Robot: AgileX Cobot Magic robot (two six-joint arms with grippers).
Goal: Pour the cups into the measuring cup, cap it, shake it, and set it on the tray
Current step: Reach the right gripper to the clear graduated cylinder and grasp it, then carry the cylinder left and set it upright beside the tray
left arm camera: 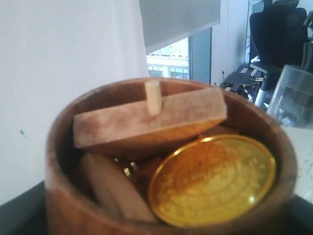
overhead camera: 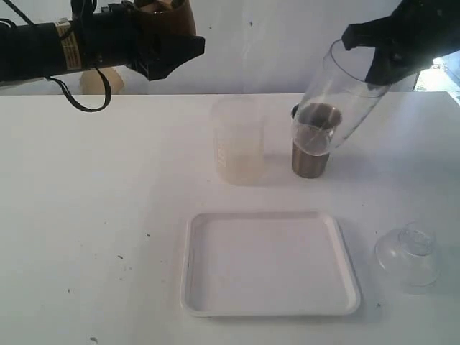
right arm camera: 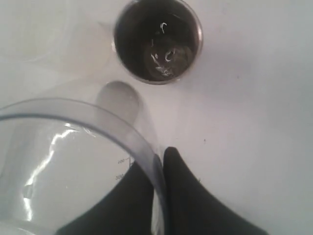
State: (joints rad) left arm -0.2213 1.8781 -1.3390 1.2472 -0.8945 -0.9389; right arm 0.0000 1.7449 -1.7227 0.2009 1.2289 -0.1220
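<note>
My left gripper is shut on the brown wooden cup, held high at the back left. Seen close in the left wrist view, the wooden cup holds wooden pieces and a gold coin; the fingers are hidden there. My right gripper pinches the rim of the clear measuring cup, which hangs tilted above the table. One finger is inside its wall and one outside. The steel tumbler stands upright behind the measuring cup's base, with small items inside. The white tray lies at the front centre.
A frosted whitish plastic cup stands left of the tumbler. A clear domed lid rests on the table to the right of the tray. The white table stretches to the left.
</note>
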